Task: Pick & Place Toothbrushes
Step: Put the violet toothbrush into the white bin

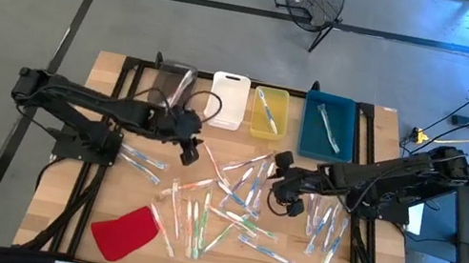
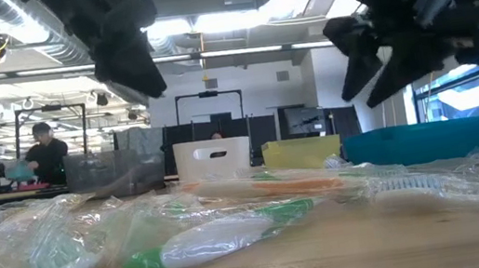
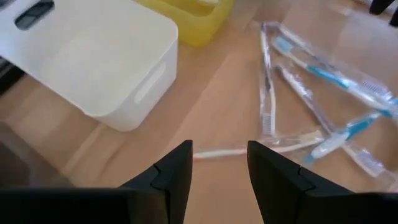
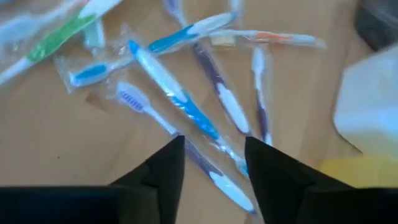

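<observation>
Fingers of both the left gripper and right gripper stand apart, empty, above slim wrapped plastic toothbrushes strewn across the wooden tabletop's middle toward its front edge.

Four bins stood in a row along my worktop's far edge. Toothbrushes lay scattered before them, between my left tool and right tool; a cloth lay near-left.

No text, label, brand or number can be read anywhere.
</observation>
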